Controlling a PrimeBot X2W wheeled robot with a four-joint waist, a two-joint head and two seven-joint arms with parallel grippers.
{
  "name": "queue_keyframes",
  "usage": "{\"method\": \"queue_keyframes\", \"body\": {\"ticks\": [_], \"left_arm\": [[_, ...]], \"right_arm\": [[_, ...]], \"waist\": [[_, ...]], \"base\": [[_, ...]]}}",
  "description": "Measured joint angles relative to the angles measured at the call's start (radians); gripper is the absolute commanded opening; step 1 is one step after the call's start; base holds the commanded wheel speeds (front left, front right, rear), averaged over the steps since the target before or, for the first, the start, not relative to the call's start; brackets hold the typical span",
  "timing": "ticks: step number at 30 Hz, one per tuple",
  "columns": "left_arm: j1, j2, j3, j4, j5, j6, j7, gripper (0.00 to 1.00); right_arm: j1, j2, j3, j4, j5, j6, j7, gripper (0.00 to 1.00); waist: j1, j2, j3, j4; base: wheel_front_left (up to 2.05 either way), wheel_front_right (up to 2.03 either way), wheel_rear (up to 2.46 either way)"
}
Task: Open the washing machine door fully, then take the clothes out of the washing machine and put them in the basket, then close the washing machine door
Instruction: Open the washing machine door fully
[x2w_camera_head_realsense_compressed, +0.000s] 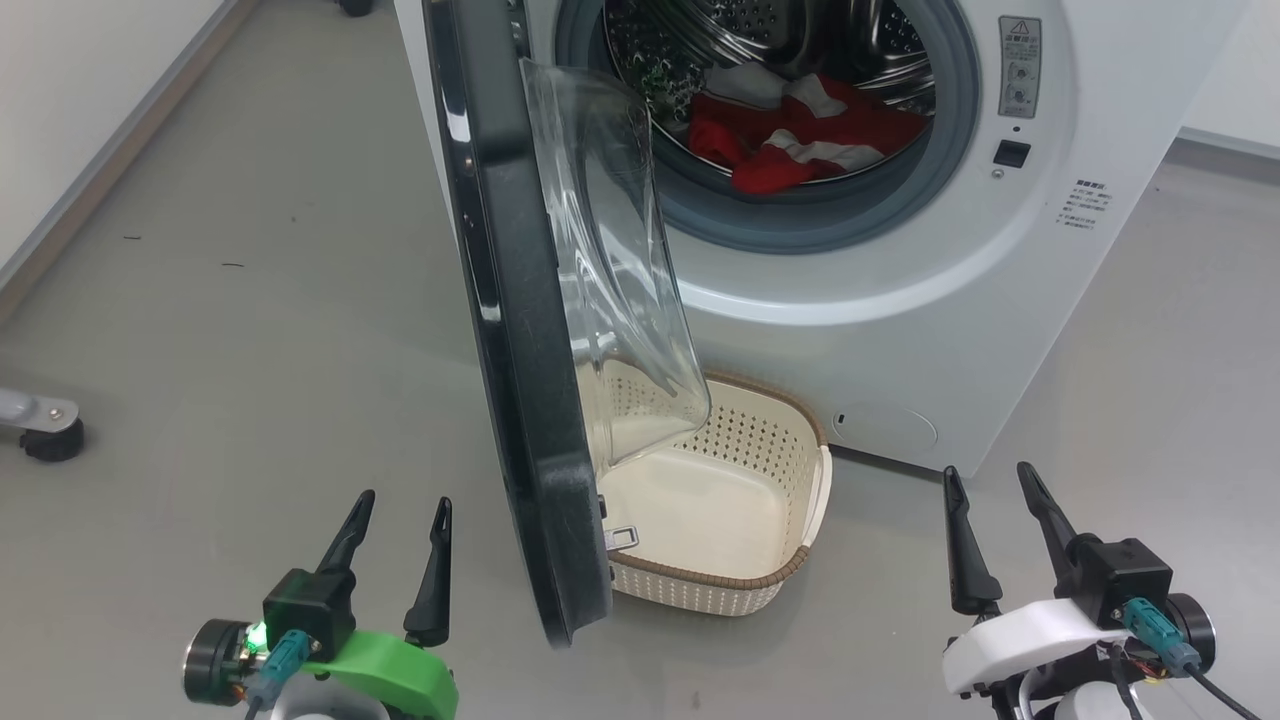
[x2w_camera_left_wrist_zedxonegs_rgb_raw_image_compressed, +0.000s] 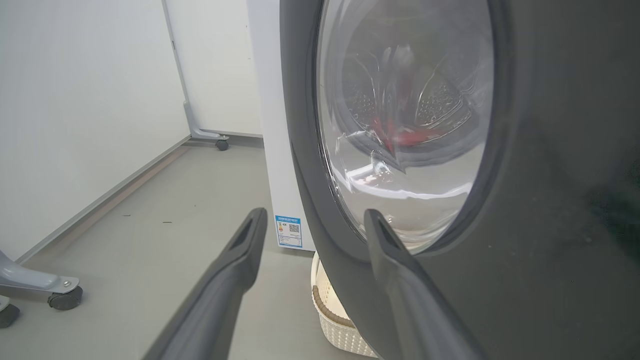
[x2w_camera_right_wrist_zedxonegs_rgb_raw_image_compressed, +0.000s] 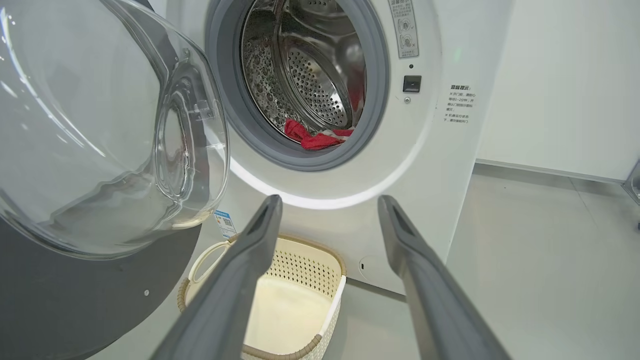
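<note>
Two empty grippers hover low, fingers spread apart, before a washing machine (x2w_camera_head_realsense_compressed: 900, 350) with its door part open.

The left gripper (x2w_camera_head_realsense_compressed: 405, 500) sits just beside the outer face of the washing machine door (x2w_camera_head_realsense_compressed: 520, 400), and the right gripper (x2w_camera_head_realsense_compressed: 988, 470) is well apart on the other side. The door stands upright, edge-on towards the robot. Its glass bowl bulges rightward over the basket (x2w_camera_head_realsense_compressed: 790, 570) on the floor. The clothes (x2w_camera_head_realsense_compressed: 800, 140) lie crumpled at the drum's mouth, their length running side to side. With the door overhanging the basket, a reaching arm or a lifted garment could likely snag on the glass.

Shiny perforated steel drum (x2w_camera_right_wrist_zedxonegs_rgb_raw_image_compressed: 320, 85)
</note>
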Motion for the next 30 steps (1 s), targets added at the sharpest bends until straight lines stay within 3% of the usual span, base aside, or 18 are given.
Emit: {"method": "queue_keyframes", "body": {"ticks": [6,7,8,9,21,30], "left_arm": [[0.0,0.0,0.0,0.0,0.0,0.0,0.0,1.0],[0.0,0.0,0.0,0.0,0.0,0.0,0.0,0.69],[0.0,0.0,0.0,0.0,0.0,0.0,0.0,0.25],[0.0,0.0,0.0,0.0,0.0,0.0,0.0,0.0],[-0.001,0.0,0.017,-0.037,0.004,0.011,0.0,0.0],[-0.044,0.001,0.05,-0.193,0.042,0.023,0.0,0.0]], "right_arm": [[0.009,0.013,-0.014,0.0,-0.01,0.01,0.0,1.0],[0.01,0.014,-0.016,0.0,-0.013,0.011,0.0,1.0],[0.011,0.015,-0.019,0.0,-0.015,0.013,0.0,1.0],[0.011,0.016,-0.021,0.0,-0.016,0.018,0.0,1.0],[0.014,0.028,-0.044,0.0,-0.034,0.036,0.0,1.0],[0.015,0.032,-0.057,0.0,-0.054,0.046,0.0,1.0]], "waist": [[0.0,0.0,0.003,-0.002],[0.0,0.0,0.004,-0.002],[0.0,0.0,0.004,-0.003],[0.0,0.0,0.005,-0.003],[0.0,0.0,0.006,0.0],[0.0,0.0,0.007,0.005]], "base": [[0.0,0.0,0.0],[0.0,0.0,0.0],[0.0,0.0,0.0],[0.0,0.0,0.0],[0.0,0.0,0.0],[0.0,0.0,0.0]]}}
